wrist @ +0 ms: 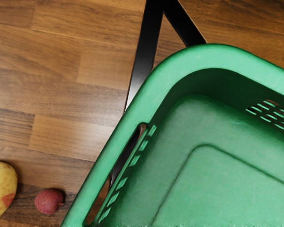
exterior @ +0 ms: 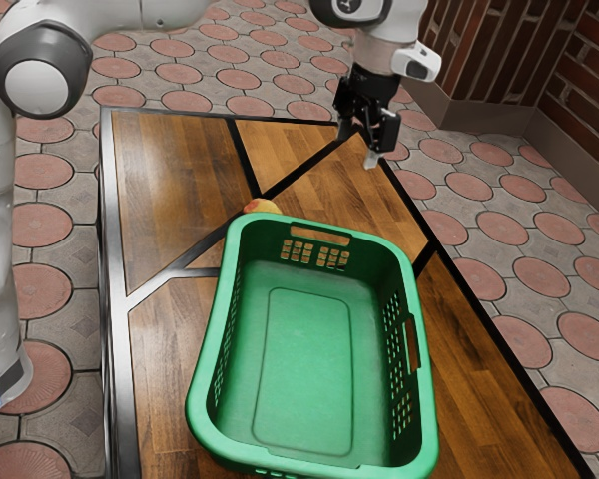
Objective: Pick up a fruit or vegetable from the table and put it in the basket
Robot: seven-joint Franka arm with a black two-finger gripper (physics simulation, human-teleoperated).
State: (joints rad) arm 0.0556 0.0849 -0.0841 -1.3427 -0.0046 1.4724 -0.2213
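Exterior view: my arm (exterior: pixel 41 80) enters at the upper left and reaches toward the exterior view's right; the end effector (exterior: pixel 358 146) hangs above the far part of the wooden surface (exterior: pixel 170 170), pointing down, higher than the basket (exterior: pixel 210 339) and beyond its far short side
End effector: I see it wide, its two fingers standing apart with a gap between them; nothing is gripped there
Basket: green, upright on the surface; its rim is rounded at the corners, with a slot and small perforations in the far short side; the long side toward the exterior view's right also has a slot and perforations
Yellow fruit: I find it on the surface just outside the basket's far short side, near the corner toward the exterior view's left; the rim hides part of it there; from the wrist camera I make out a red blotch on its skin
Small red fruit: in the wrist view this round, rough-skinned fruit (wrist: pixel 49 201) lies on the surface between the yellow fruit (wrist: pixel 1 189) and the basket's slotted side, near both and apart from each
Surface: brown wood panels divided by black strips (wrist: pixel 146 47); a pale metal edge runs along the side nearer my arm's base
Room: the floor (exterior: pixel 40 215) has round pink tiles set in grey; a brick wall (exterior: pixel 589 80) stands at the exterior view's upper right
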